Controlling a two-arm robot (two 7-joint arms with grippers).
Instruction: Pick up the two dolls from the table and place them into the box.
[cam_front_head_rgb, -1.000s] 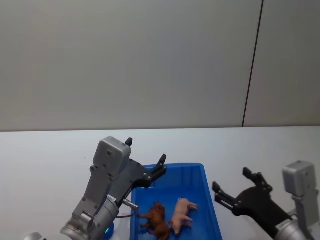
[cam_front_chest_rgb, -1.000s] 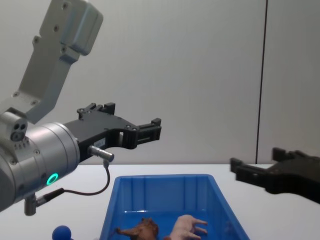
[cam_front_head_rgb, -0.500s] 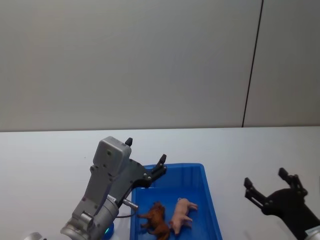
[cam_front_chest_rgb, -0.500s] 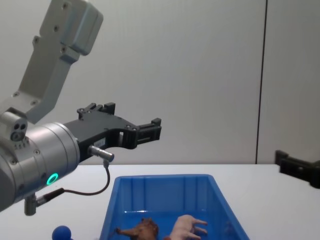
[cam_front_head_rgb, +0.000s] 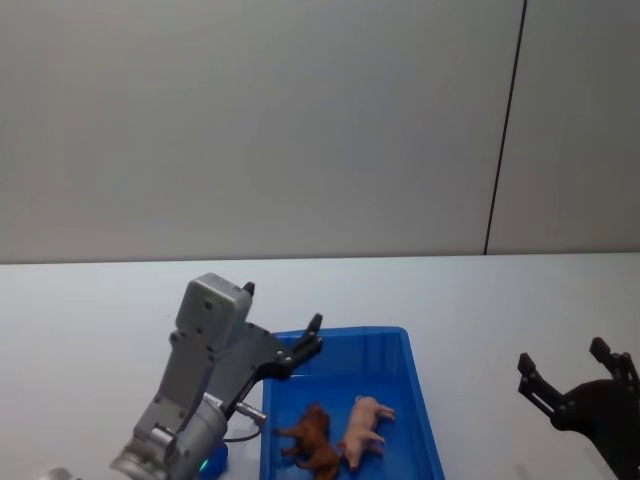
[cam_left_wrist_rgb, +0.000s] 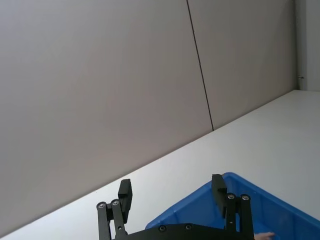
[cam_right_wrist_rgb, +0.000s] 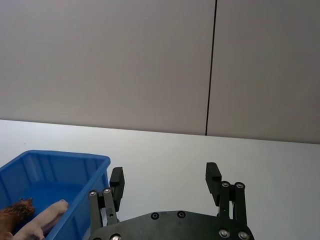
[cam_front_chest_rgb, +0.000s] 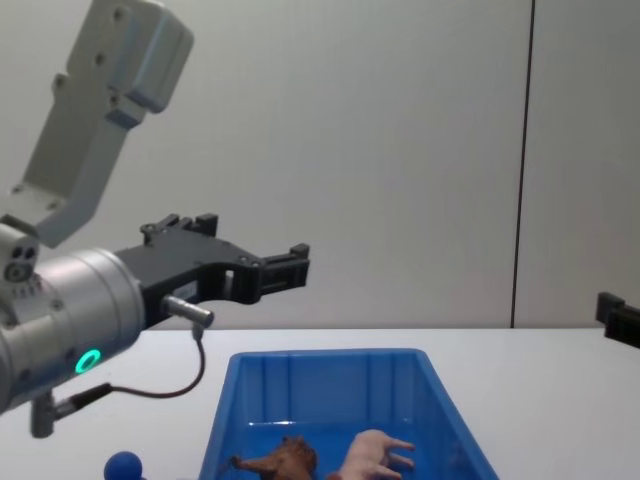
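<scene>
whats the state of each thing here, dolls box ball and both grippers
box: upright on the table, both dolls inside
lion: lying on the box floor
pig: lying on its side beside the lion
left gripper: jaws open, empty, raised by the box's left side
right gripper: jaws open, empty, right of the box
blue ball: on the table, left of the box

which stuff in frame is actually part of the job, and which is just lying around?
Job:
- lion and pig, both lying in the blue box
- white table
- left gripper, open, raised near the box's left rear corner
- right gripper, open, over the table right of the box

Lying about:
- small blue ball, on the table left of the box
</scene>
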